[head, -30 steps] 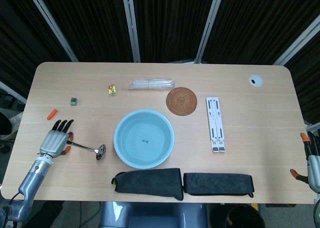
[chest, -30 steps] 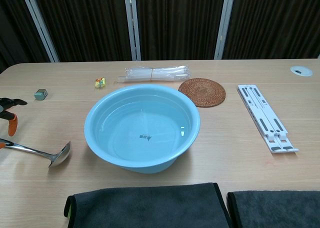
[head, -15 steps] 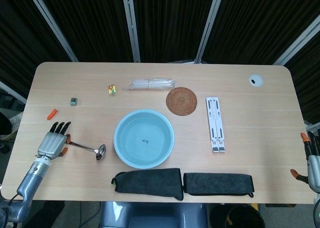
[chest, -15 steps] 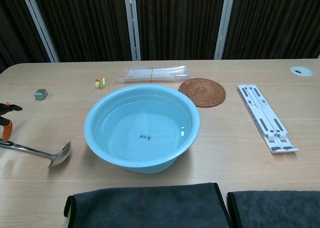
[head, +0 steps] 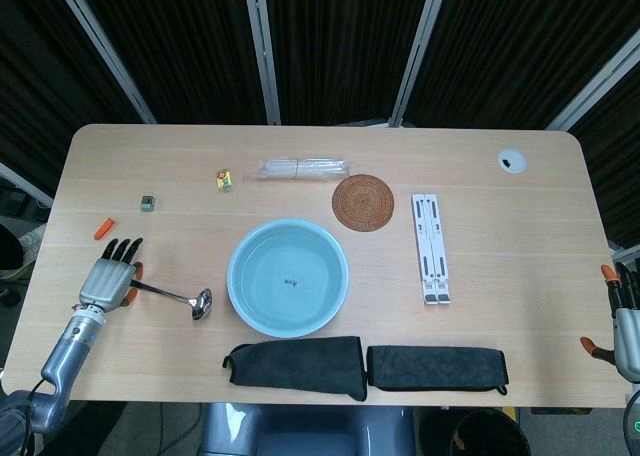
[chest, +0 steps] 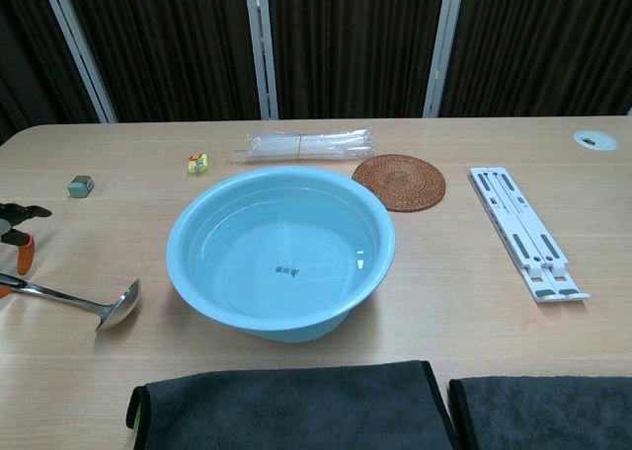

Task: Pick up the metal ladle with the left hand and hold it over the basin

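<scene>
The metal ladle (head: 172,297) lies flat on the table left of the light blue basin (head: 236,276), with its bowl (chest: 119,304) toward the basin. My left hand (head: 108,277) hovers over the handle's outer end, fingers straight and spread, pointing away from me; I see no grip on the handle. In the chest view only its fingertips (chest: 18,215) show at the left edge above the ladle (chest: 59,293). The basin (chest: 188,235) is empty. My right hand (head: 624,311) sits at the table's right edge, fingers apart and empty.
A woven coaster (head: 363,203), a white folding stand (head: 431,248) and a clear plastic bundle (head: 302,167) lie beyond the basin. Two dark towels (head: 297,367) (head: 436,367) line the front edge. A small grey-green block (head: 147,204) and an orange piece (head: 103,229) lie near the left hand.
My left hand drew back slightly toward the table's edge, then came forward again over the handle. The ladle has stayed where it lay. The right hand has not moved.
</scene>
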You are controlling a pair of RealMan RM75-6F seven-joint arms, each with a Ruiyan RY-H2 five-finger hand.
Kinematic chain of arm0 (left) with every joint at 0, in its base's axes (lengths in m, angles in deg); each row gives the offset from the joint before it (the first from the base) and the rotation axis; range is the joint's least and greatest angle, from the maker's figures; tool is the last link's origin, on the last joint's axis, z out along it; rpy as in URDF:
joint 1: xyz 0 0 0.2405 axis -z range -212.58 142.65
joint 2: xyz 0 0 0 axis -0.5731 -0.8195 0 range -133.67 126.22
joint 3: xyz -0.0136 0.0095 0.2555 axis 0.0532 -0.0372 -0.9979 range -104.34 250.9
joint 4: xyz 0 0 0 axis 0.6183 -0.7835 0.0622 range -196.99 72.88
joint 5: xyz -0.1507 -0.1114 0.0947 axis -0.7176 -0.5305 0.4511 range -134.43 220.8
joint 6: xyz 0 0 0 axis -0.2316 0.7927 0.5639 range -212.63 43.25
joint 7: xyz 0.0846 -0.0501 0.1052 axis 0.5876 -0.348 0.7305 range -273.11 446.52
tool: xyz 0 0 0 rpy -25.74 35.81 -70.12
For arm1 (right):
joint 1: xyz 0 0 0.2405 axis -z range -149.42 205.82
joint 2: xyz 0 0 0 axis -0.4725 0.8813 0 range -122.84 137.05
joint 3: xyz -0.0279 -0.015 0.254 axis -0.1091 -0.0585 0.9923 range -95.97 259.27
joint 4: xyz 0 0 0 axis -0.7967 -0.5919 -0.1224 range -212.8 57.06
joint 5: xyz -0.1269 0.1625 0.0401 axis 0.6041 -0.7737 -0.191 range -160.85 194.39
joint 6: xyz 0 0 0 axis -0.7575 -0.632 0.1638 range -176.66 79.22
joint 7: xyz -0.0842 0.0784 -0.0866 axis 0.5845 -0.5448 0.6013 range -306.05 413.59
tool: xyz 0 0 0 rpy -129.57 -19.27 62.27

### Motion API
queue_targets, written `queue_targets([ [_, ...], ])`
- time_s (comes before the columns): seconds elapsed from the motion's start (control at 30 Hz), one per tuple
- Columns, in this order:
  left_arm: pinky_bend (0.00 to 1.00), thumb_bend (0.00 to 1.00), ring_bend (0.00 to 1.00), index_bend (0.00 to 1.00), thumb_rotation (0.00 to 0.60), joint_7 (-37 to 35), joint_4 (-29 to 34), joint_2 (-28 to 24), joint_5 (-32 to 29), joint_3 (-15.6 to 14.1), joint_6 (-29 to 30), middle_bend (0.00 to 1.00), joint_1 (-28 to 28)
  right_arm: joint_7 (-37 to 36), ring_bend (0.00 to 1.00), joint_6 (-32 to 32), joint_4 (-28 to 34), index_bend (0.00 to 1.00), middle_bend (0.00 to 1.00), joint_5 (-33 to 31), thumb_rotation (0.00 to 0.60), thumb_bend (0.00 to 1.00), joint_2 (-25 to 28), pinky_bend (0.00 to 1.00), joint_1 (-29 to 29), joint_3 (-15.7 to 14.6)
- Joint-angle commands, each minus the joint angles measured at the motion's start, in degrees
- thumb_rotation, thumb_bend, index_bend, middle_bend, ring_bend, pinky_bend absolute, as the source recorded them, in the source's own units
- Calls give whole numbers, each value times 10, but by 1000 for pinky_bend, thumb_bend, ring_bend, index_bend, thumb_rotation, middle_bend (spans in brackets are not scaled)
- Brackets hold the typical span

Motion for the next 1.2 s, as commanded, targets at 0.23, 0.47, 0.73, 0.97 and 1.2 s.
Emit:
queue_targets([
  [0.23,0,354,0,456,600,-23,-26,20,13,-6,-4,0,7,1,0,2,-1,0,0,-3,600,0,0,0,0,0],
  [0.47,0,353,0,457,600,-33,-27,24,20,-8,1,0,10,-2,0,2,-1,0,0,-4,600,0,2,0,0,1],
  [0.73,0,356,0,468,600,-39,-21,25,24,-12,-5,0,13,-6,0,-2,1,0,0,-4,600,0,5,0,2,3],
  [0.97,0,424,0,506,600,-50,-12,21,25,-15,-14,0,15,-5,0,-3,0,0,0,-3,600,0,4,0,2,2],
  [1.2,0,449,0,541,600,-74,5,9,33,-18,2,0,12,-4,0,-2,1,0,0,-2,600,0,3,0,2,2],
])
